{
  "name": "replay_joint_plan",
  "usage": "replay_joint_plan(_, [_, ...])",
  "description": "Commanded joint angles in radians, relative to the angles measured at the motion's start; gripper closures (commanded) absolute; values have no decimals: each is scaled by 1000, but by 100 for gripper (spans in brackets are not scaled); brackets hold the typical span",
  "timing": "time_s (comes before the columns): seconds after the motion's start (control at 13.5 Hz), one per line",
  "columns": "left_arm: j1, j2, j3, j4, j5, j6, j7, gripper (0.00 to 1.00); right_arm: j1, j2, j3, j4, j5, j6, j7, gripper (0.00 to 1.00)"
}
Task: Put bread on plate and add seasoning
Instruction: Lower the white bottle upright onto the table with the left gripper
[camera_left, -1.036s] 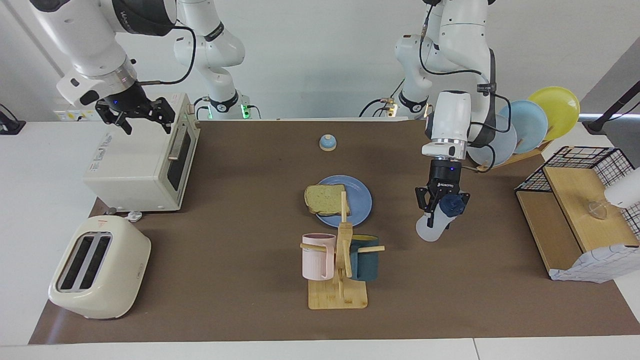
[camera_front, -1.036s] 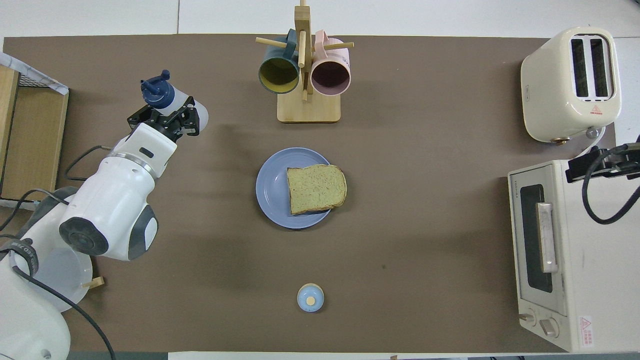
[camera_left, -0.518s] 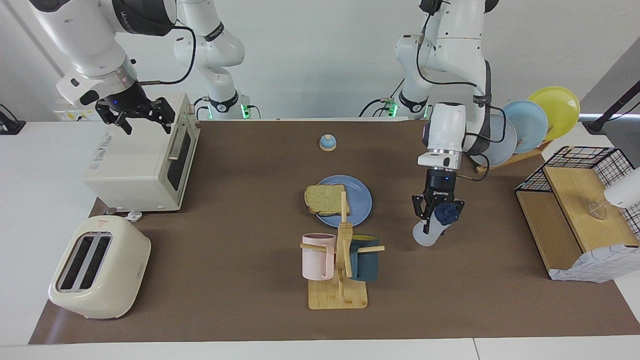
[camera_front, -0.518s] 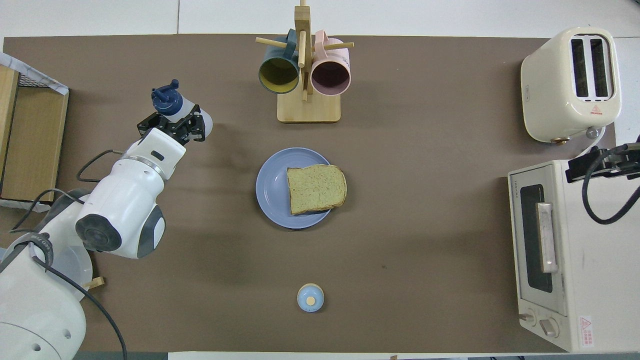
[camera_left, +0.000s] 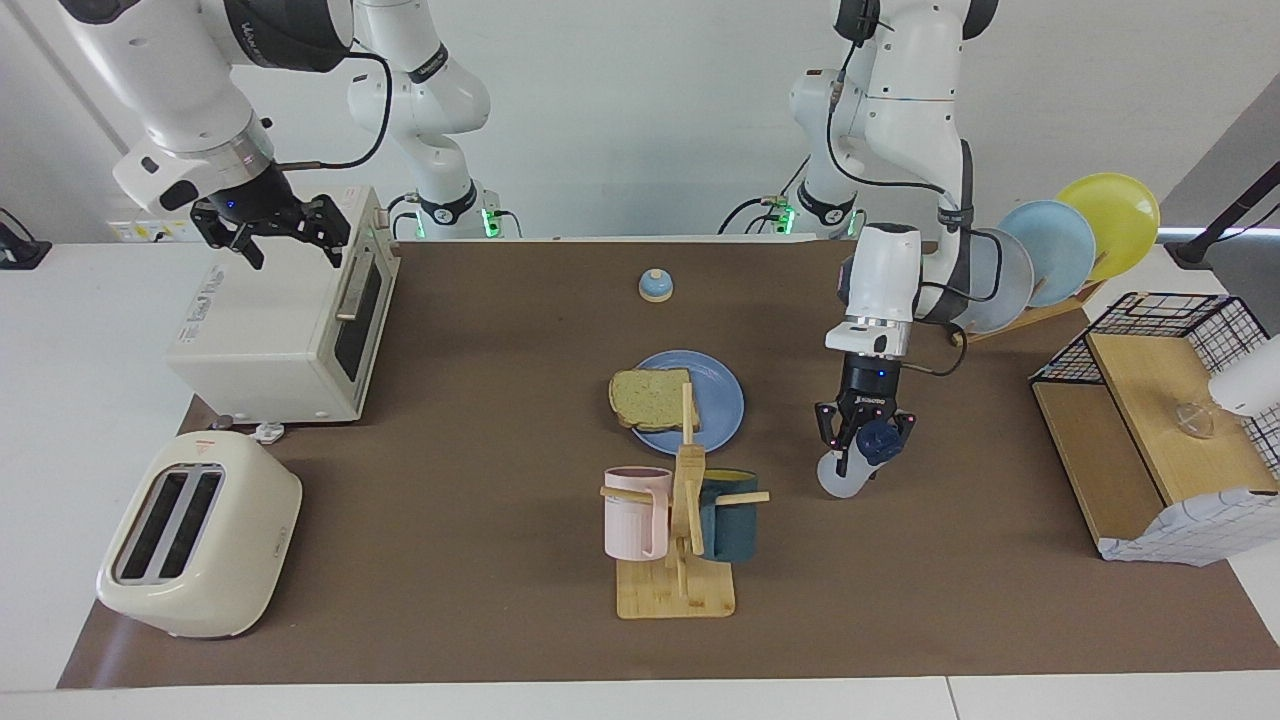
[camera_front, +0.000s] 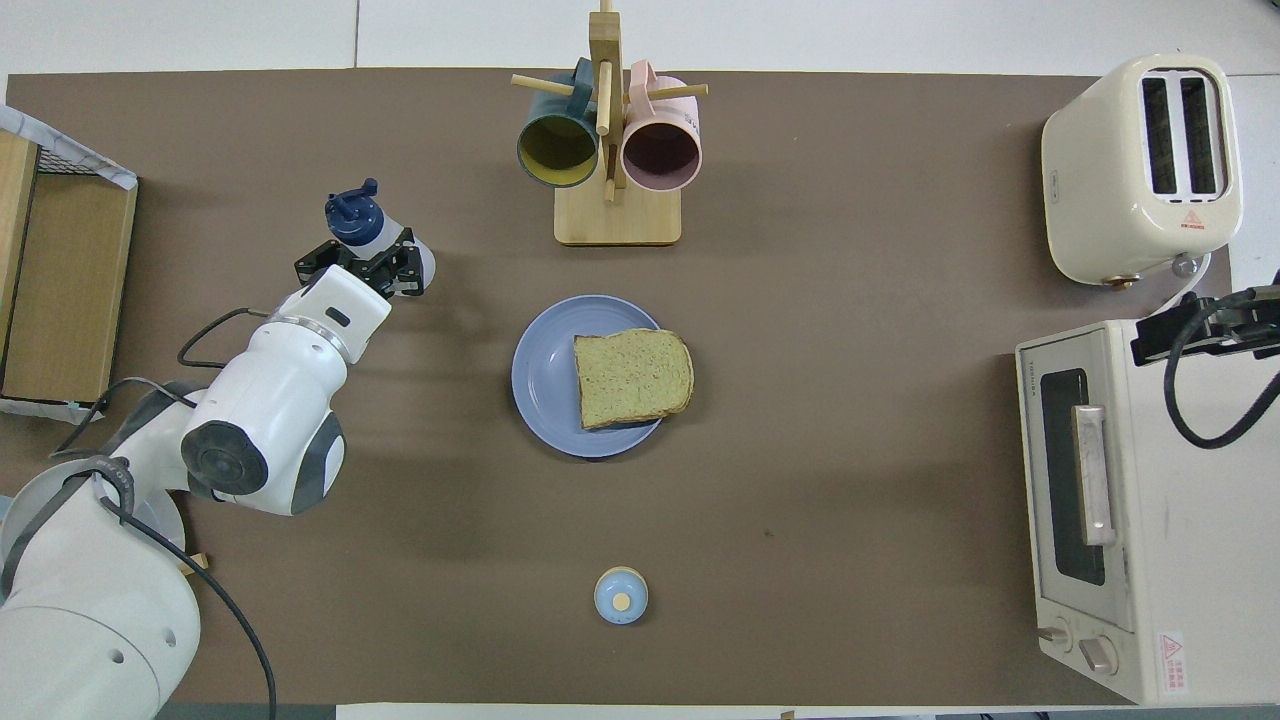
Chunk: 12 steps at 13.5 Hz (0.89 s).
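At the robots' edge of the brown mat sat a small blue-domed bell w/ tan knob (camera_front: 621, 595). At 12 o'clock from it lay the round medium-blue plate (camera_front: 545, 375), the square tan-brown bread slice (camera_front: 632, 377) on it, overhanging the rim at 3 o'clock. At 9 o'clock of the plate, the left gripper (camera_left: 862, 447) was clamped on the tilted translucent white seasoning bottle w/ navy cap (camera_left: 848, 472), above the mat. Right gripper (camera_left: 288, 243) waited over the cream toaster oven (camera_left: 262, 340), fingers wide apart, holding nothing.
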Motion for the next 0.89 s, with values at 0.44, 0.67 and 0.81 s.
replay_joint_plan(0.44, [-4,-1,0,-37,-16,27,8,98,-9,-11,1,-14,19,2,-30,0])
replay_joint_plan(0.67, [-4,-3,0,-37,-16,27,8,55,-9,-11,1,-14,19,2,-30,0])
replay_joint_plan(0.81, [-4,-3,-1,-39,-16,27,8,14,-9,-11,1,-14,19,2,-30,0])
